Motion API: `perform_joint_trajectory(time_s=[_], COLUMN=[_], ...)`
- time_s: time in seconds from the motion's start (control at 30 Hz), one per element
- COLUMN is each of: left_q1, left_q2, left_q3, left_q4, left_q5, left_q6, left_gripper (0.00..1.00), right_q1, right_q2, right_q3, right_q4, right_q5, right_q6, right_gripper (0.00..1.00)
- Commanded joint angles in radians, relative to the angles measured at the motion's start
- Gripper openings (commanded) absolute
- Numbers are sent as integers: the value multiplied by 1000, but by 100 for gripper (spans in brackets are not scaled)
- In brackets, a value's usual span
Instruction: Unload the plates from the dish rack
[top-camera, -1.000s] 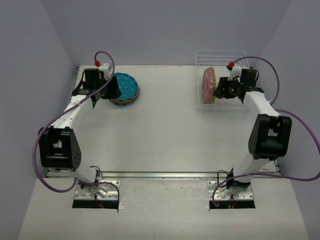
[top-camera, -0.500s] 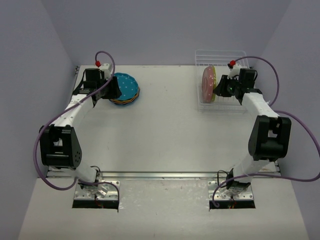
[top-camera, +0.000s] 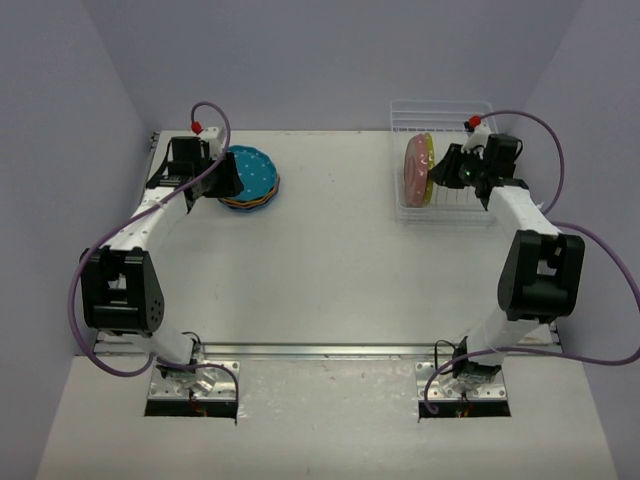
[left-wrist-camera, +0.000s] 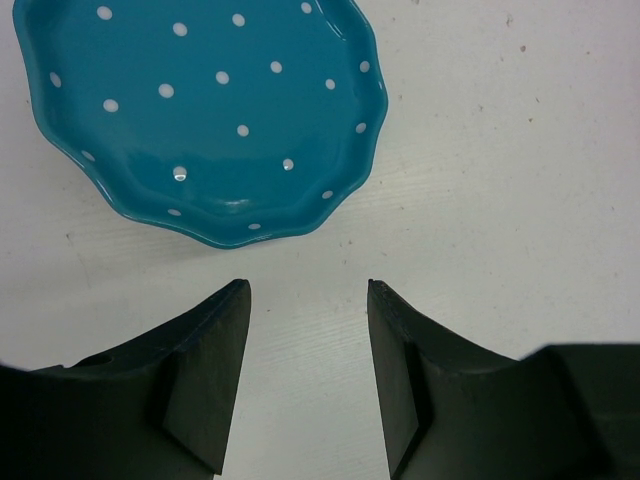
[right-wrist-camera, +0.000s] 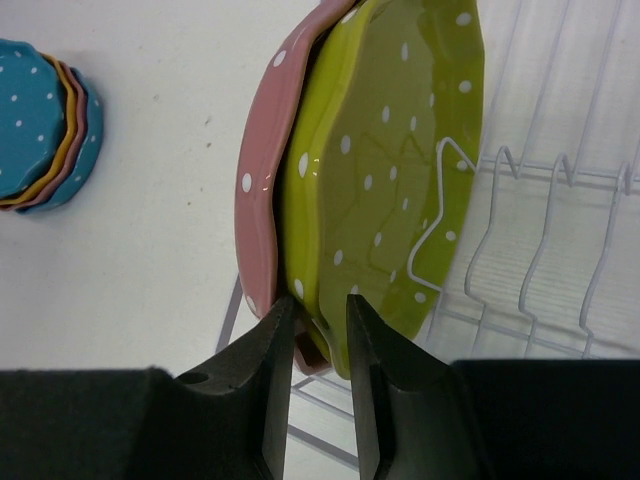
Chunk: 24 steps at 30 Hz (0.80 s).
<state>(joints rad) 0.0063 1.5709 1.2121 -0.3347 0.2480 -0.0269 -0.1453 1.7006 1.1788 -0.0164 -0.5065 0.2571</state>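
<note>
The dish rack sits at the far right of the worktop with 2 plates standing on edge in its left end: a pink plate and a yellow-green plate, pressed face to back. The right gripper reaches into the rack from the right and is pinched narrow on their rims. It seems to clamp the yellow-green plate, though the pink rim lies so tight against it that the wrist view does not show whether it is caught too.

At the far left of the worktop lies a flat stack of plates with a blue plate on top; orange-yellow and pink edges show beneath it. The left gripper hangs just beside this stack, over bare worktop. Its fingers are moderately apart and hold nothing.
</note>
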Motion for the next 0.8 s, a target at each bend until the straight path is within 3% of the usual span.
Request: perform_joint_trajectory(time_s=[0.0, 0.23, 0.53, 0.77], left_q1=[4, 4, 4, 5], left_q2=[-4, 3, 14, 34], left_q3=[43, 64, 66, 72], left_q4=[28, 12, 8, 13], left_q5=[0, -8, -10, -4], left_q6=[2, 8, 8, -4], left_gripper=[48, 48, 49, 49], right_q1=[-8, -19, -19, -17], right_q2=[47, 123, 99, 73], right_q3=[66, 121, 106, 117], right_q4=[78, 64, 54, 15], right_q5=[-48, -23, 218, 276], right_q6=[-30, -33, -15, -40], right_gripper=[28, 28, 28, 41])
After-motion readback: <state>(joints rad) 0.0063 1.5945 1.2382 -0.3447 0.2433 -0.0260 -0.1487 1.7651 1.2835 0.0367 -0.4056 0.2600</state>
